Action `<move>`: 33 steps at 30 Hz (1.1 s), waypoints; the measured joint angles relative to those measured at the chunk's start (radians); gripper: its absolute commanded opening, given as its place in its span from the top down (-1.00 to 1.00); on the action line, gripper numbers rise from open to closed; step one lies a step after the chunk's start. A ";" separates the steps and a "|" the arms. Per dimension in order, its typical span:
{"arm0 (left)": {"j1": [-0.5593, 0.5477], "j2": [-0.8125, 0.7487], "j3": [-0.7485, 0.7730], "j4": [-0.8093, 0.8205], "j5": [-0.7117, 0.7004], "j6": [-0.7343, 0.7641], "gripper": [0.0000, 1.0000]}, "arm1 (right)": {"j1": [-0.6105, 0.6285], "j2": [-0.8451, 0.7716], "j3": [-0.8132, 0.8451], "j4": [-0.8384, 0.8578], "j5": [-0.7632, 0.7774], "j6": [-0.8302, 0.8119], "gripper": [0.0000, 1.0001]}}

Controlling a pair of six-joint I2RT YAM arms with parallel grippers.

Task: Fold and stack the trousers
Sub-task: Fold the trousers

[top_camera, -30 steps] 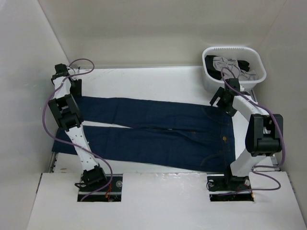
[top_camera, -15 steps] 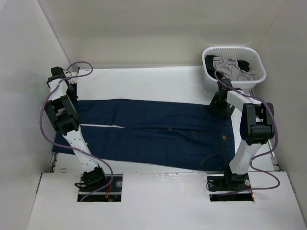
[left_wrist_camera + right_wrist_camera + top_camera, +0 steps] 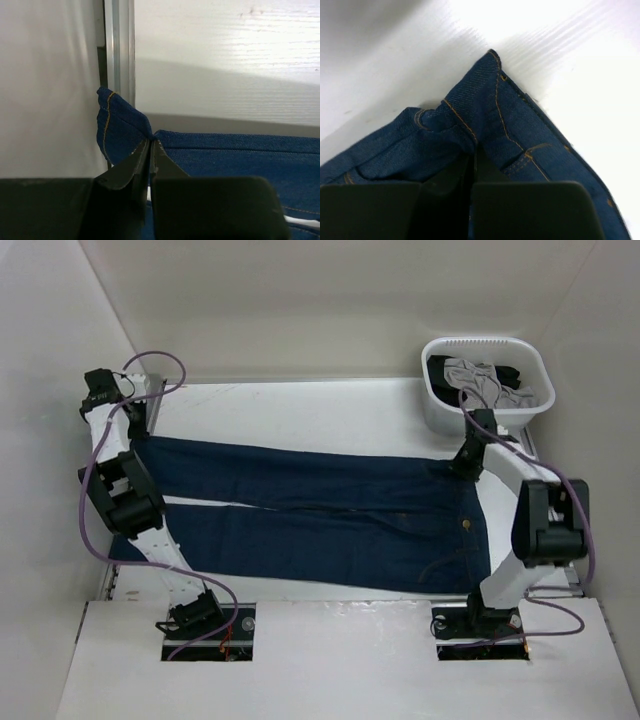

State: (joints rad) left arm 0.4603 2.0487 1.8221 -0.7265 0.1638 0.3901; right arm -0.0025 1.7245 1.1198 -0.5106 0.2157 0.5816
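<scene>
The dark blue trousers (image 3: 320,510) lie spread flat across the table, waistband to the right and legs to the left. My left gripper (image 3: 133,432) is at the far-left end of the far leg. In the left wrist view that gripper (image 3: 151,143) is shut on the leg's hem (image 3: 117,125), which is pinched up into a peak. My right gripper (image 3: 461,466) is at the far corner of the waistband. In the right wrist view that gripper (image 3: 472,150) is shut on the bunched waistband corner (image 3: 492,100).
A white plastic basket (image 3: 480,341) with grey and black clothes (image 3: 482,380) stands at the back right, just behind my right gripper. A metal rail (image 3: 119,55) runs along the table's left edge beside the wall. White walls enclose the table on three sides.
Both grippers have shut on the denim: the left on the far leg's hem, the right on the waistband corner. The left arm has swung further left and back.
</scene>
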 measured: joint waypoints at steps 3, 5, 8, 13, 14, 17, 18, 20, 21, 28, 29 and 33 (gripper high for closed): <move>-0.017 -0.021 -0.010 0.043 0.007 0.024 1.00 | -0.021 -0.185 -0.056 0.060 0.001 -0.028 1.00; -0.030 -0.048 -0.015 0.080 0.016 0.036 1.00 | -0.029 -0.315 -0.091 0.150 0.002 -0.054 1.00; -0.037 -0.136 -0.058 0.156 0.038 0.050 1.00 | -0.034 -0.490 -0.170 0.343 0.006 -0.089 1.00; -0.033 -0.373 -0.260 0.271 0.063 0.081 1.00 | -0.054 -0.687 -0.433 0.587 0.013 -0.068 0.75; -0.031 -0.428 -0.325 0.294 0.066 0.094 1.00 | -0.057 -0.699 -0.481 0.600 0.013 -0.054 0.69; -0.013 -0.577 -0.540 0.349 0.071 0.129 1.00 | -0.061 -0.721 -0.618 0.605 0.009 0.023 0.06; -0.005 -0.622 -0.617 0.357 0.070 0.140 1.00 | -0.063 -0.741 -0.660 0.597 0.006 0.051 -0.04; 0.014 -0.697 -0.757 0.361 0.066 0.166 1.00 | -0.073 -0.824 -0.729 0.557 0.004 0.126 -0.46; 0.026 -0.735 -0.830 0.360 0.060 0.183 1.00 | -0.084 -0.881 -0.752 0.524 0.005 0.163 -0.61; 0.094 -0.909 -1.124 0.335 -0.010 0.286 1.00 | -0.148 -1.288 -0.775 0.233 0.022 0.475 -1.00; 0.092 -0.925 -1.142 0.335 -0.022 0.294 1.00 | -0.150 -1.303 -0.775 0.206 0.022 0.507 -1.00; 0.080 -0.964 -1.170 0.335 -0.051 0.308 0.99 | -0.161 -1.179 -0.772 0.171 0.003 0.581 -1.00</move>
State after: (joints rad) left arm 0.5400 1.0847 0.6525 -0.3912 0.1127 0.6979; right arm -0.1635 0.5457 0.3477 -0.3397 0.2192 1.1629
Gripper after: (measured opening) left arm 0.016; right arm 0.998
